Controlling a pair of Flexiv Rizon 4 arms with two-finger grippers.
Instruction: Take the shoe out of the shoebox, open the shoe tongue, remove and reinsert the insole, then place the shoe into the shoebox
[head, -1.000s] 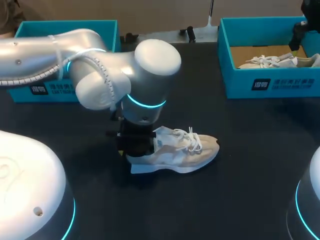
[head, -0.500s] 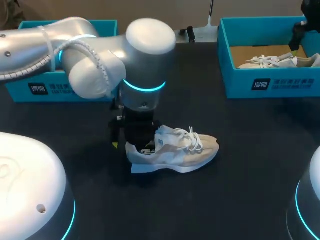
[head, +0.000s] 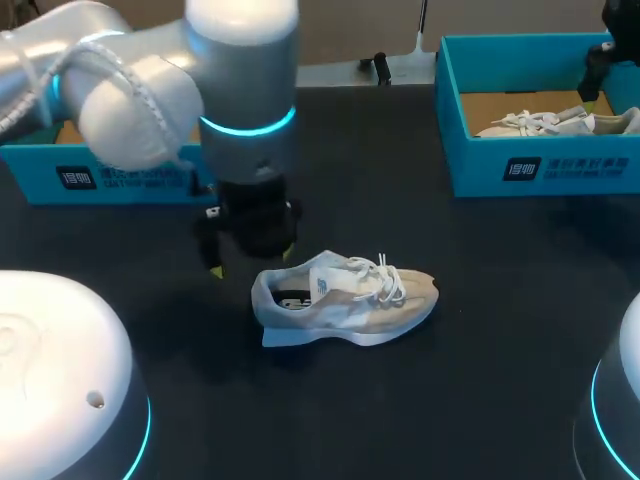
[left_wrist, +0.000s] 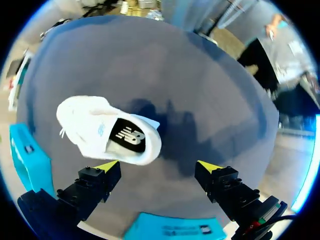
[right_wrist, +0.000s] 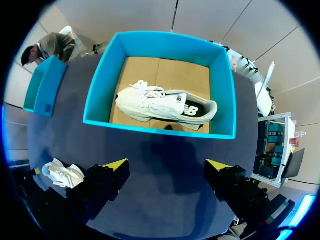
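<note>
Left gripper (left_wrist: 159, 166) open, empty, by heel of sneaker (head: 345, 298) on bench (head: 500, 350), right gripper (right_wrist: 166, 164) open, facing shoebox (right_wrist: 102, 85) holding second sneaker (right_wrist: 165, 106)

A shoe (head: 345, 300) lies on its sole on the bench (head: 480, 330), just beside and below the left end effector (head: 250, 262), heel end nearest it and toe pointing away toward the right arm's side. From the left wrist, the shoe sits just ahead of the fingers (left_wrist: 107, 166), apart from both. A shoebox (head: 120, 180) stands behind the left end effector at the bench's far left. A second shoebox (right_wrist: 160, 127) stands at the far right, ahead of and under the right end effector (right_wrist: 166, 164), with a second shoe (right_wrist: 165, 107) lying inside it.
</note>
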